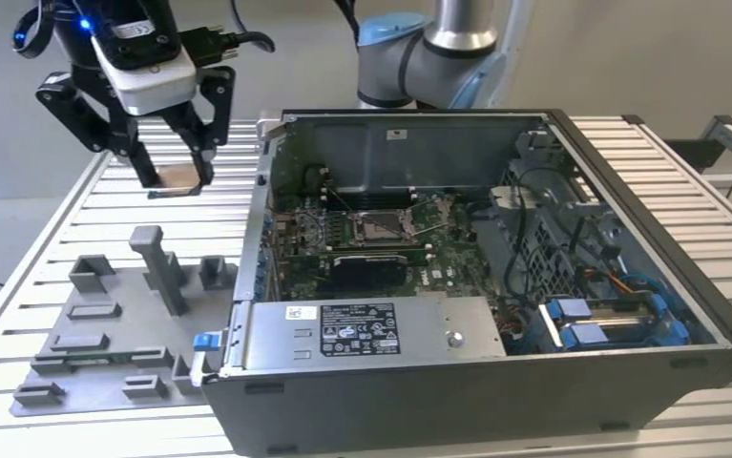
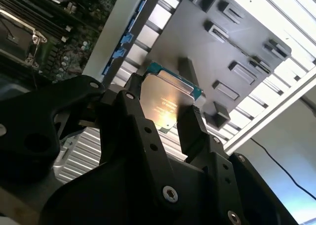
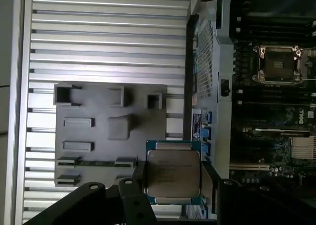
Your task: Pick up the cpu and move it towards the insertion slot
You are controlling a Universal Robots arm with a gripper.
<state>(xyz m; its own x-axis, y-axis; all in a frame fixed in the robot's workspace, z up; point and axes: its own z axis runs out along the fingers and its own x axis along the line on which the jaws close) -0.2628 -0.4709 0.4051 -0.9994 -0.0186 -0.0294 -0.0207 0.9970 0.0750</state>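
Jaws clamped on the cpu (image 1: 178, 177), the gripper (image 1: 170, 172) hangs in the upper left of the exterior view, above the slatted desk (image 1: 48, 239) and clear of the grey plastic tray (image 1: 98, 334) at lower left. In both wrist views the chip sits squarely between the black fingers (image 2: 190, 131), its silvery lid catching the light at frame centre in the second wrist view (image 2: 165, 104) and low centre in the first (image 3: 173, 175). The insertion slot (image 1: 383, 226), a silver-framed socket on the green motherboard (image 1: 340, 243), lies mid-frame inside the open computer case (image 1: 671, 286), well apart from the chip. Doing this carry well likely means keeping the chip level, holding the pinch steady on its edges, and clearing the case wall (image 1: 270, 162) before approaching the socket.
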